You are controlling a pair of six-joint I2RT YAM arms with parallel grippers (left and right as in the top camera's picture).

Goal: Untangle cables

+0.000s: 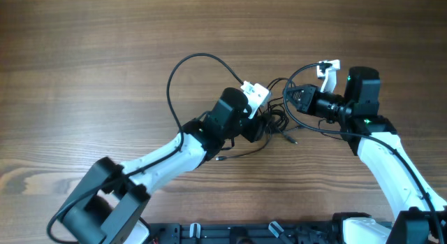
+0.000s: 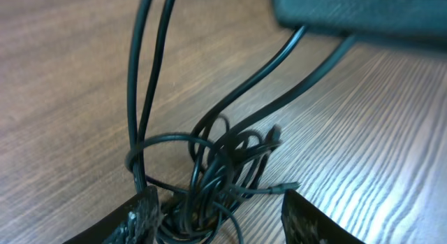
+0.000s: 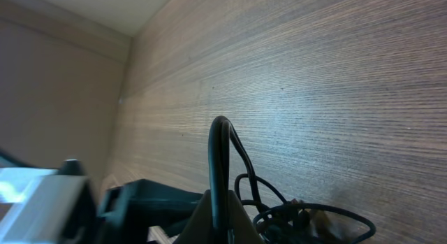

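Note:
The cables (image 1: 276, 122) hang bunched in a small dark knot above the wooden table (image 1: 84, 76), between my two grippers. My left gripper (image 1: 262, 119) hangs over the knot's left side. In the left wrist view its fingers (image 2: 143, 216) stand apart on either side of the cable knot (image 2: 209, 195), the left one against the strands and the other clear of them. My right gripper (image 1: 295, 97) is at the knot's upper right. In the right wrist view this right gripper (image 3: 220, 212) is shut on two cable strands (image 3: 220, 153), which arch up out of its tips.
A thick black cord (image 1: 173, 82) loops out from the left arm over the table. Another cord (image 1: 302, 68) curls above the right wrist. A thin loose strand (image 1: 241, 154) trails below the left arm, and a small plug end (image 1: 290, 140) lies just past the knot.

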